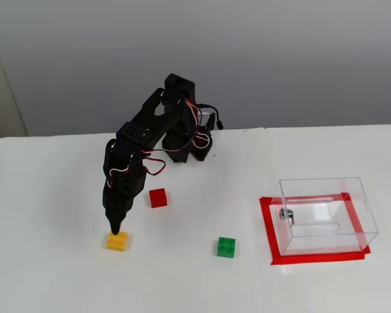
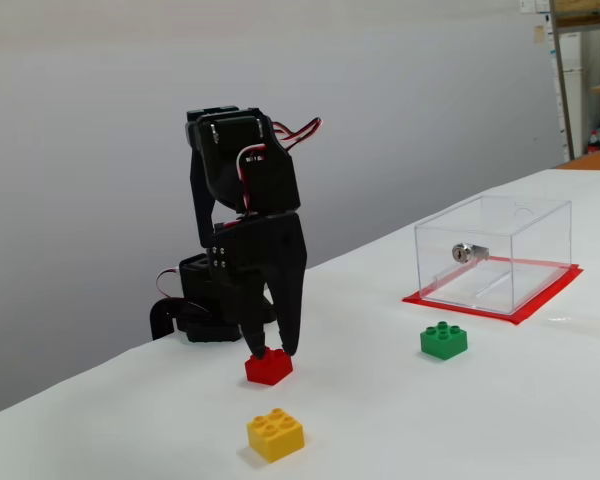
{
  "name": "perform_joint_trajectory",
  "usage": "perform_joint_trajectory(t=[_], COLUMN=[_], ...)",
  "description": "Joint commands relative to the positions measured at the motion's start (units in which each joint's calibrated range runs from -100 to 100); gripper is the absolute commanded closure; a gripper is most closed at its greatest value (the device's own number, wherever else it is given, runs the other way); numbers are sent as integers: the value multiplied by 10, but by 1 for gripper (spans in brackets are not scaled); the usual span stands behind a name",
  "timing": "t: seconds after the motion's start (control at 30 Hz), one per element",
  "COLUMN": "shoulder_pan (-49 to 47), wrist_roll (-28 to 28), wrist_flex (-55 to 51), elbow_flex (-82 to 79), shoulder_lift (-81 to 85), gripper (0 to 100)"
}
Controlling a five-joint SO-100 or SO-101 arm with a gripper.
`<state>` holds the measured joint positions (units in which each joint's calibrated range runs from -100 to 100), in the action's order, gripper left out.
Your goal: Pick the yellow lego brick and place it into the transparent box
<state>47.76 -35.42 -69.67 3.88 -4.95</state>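
- Surveying the white table [image 1: 52, 274] in both fixed views, we count three small bricks, one clear box and one black arm.
- We log the gripper [image 1: 117, 228] pointing down at a slight tilt, its tip just above the rear edge of the yellow lego brick [image 1: 118, 240] as seen from the higher fixed view.
- We note its two fingers [image 2: 290, 330] standing a little apart in the lower fixed view, with nothing held between them; there the gripper [image 2: 272, 351] overlaps the red brick [image 2: 269, 368], though the higher view places it apart from that brick.
- We see that the tip does not touch the yellow lego brick [image 2: 275, 434], which lies flat, studs up, on the table.
- We record the red brick [image 1: 158, 197] just right of the gripper and farther back in the higher view.
- We record a green four-stud brick [image 1: 226, 247], studs up, between the yellow brick and the box, well apart from both.
- We list the transparent box [image 1: 326, 215], empty and upright on a red taped rectangle [image 1: 268, 228] at the right, with a small metal fitting [image 1: 285, 214] on its left wall.
- We list the arm's base [image 1: 189, 147] at the rear table edge, red and white wires looping along it.
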Motion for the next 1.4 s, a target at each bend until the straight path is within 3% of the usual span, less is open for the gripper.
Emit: perform_joint_trajectory(t=[0.0,0.43,0.63,1.37], shoulder_pan=[26,57,53,46], wrist_roll=[-15,-17,-16,-11], wrist_flex=[-30,-53,-54,-41], elbow_flex=[69,201,204,245], shoulder_lift=[-22,-137,-158,-256], gripper=[79,78,67,67])
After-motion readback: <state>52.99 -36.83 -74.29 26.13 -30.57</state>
